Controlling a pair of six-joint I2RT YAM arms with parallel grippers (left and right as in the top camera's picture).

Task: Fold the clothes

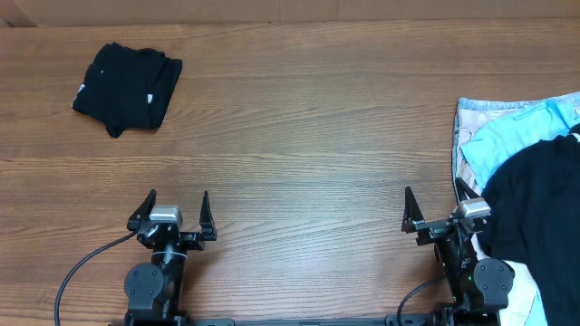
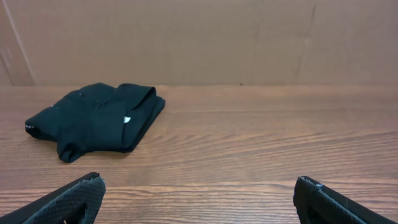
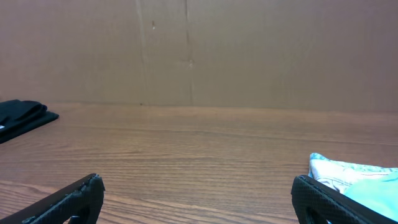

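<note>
The black T-shirt (image 1: 127,88) lies folded into a small bundle at the table's far left, with small white tags showing. It also shows in the left wrist view (image 2: 93,121) and at the left edge of the right wrist view (image 3: 22,118). My left gripper (image 1: 178,201) is open and empty at the front edge, well short of the shirt; in its own view its jaws (image 2: 198,186) frame bare wood. My right gripper (image 1: 433,201) is open and empty at the front right, its jaws (image 3: 198,186) also over bare wood.
A rumpled pile lies at the right edge: another black garment (image 1: 535,208), a light-blue garment (image 1: 517,136) and pale patterned cloth (image 1: 471,113), partly below my right arm. The pale cloth shows in the right wrist view (image 3: 339,171). A cardboard wall (image 2: 199,37) backs the table.
</note>
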